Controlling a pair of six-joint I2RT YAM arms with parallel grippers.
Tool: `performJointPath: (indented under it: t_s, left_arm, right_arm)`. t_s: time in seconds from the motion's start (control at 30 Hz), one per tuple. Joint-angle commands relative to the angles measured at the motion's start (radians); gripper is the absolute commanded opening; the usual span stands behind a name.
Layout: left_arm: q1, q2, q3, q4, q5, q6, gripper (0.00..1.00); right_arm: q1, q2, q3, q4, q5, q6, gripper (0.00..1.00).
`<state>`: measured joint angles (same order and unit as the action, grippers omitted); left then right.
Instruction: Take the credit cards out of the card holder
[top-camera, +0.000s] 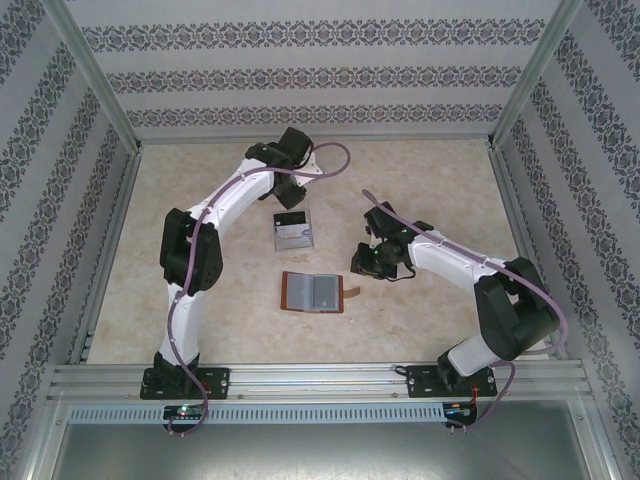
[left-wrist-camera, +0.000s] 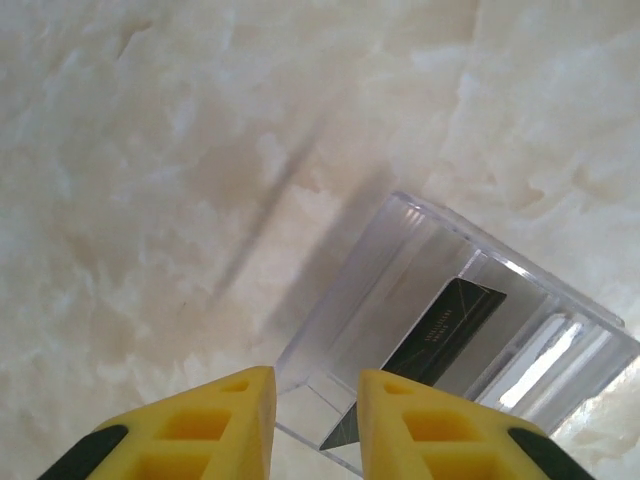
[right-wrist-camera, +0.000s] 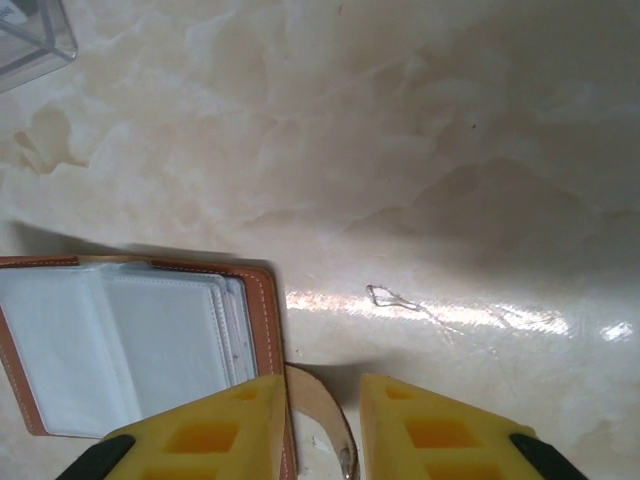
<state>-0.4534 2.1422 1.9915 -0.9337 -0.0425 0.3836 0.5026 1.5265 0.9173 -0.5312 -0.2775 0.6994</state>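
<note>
The brown card holder (top-camera: 312, 292) lies open near the table's middle, grey-blue pockets up, and its clear sleeves (right-wrist-camera: 130, 350) look empty. Its strap tab (right-wrist-camera: 325, 410) curls between the fingers of my right gripper (right-wrist-camera: 322, 390), which stands open just right of the holder's edge (right-wrist-camera: 262, 320); the fingers do not pinch the strap. In the top view the right gripper (top-camera: 372, 262) hangs right of the holder. My left gripper (left-wrist-camera: 317, 385) is open over the near corner of a clear tray (left-wrist-camera: 350, 290), nothing between its fingers. A dark credit card (left-wrist-camera: 445, 325) lies in that tray, partly under one finger.
The clear tray (top-camera: 281, 244) sits behind the card holder, under the left gripper (top-camera: 290, 195). A marbled beige tabletop (top-camera: 200, 250) is bounded by metal rails and patterned walls. Both arm bases stand at the near edge.
</note>
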Motion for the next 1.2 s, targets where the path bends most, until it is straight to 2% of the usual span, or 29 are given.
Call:
performJointPath:
  t_s: [0.0, 0.1, 0.17, 0.43, 0.63, 0.73, 0.93, 1.17]
  left_arm:
    - [0.024, -0.030, 0.019, -0.052, -0.045, -0.252, 0.22]
    - [0.023, -0.040, 0.033, -0.112, -0.073, -0.367, 0.19]
    - [0.023, -0.070, -0.002, -0.099, -0.039, -0.421, 0.19]
    - [0.019, -0.193, -0.182, 0.018, 0.240, -0.578, 0.18]
    - [-0.030, -0.192, -0.194, -0.069, 0.265, -0.725, 0.18]
    - [-0.076, -0.214, -0.257, -0.047, 0.290, -0.762, 0.20]
    - [-0.150, -0.268, -0.425, 0.064, 0.420, -0.871, 0.21]
    - [-0.222, -0.302, -0.596, 0.191, 0.501, -0.988, 0.22]
  right_arm:
    - [0.021, -0.029, 0.015, -0.001, 0.010, 0.022, 0.27]
    - [0.032, -0.039, 0.006, 0.019, -0.010, 0.039, 0.27]
    - [0.037, -0.043, -0.001, 0.033, -0.020, 0.051, 0.27]
    - [0.053, -0.044, -0.029, 0.091, -0.085, 0.091, 0.27]
    - [0.063, -0.017, -0.050, 0.142, -0.153, 0.112, 0.27]
    - [0.068, 0.001, -0.057, 0.158, -0.167, 0.115, 0.27]
    - [0.071, 0.023, -0.060, 0.150, -0.143, 0.100, 0.27]
    - [0.062, 0.006, -0.060, 0.099, -0.071, 0.072, 0.27]
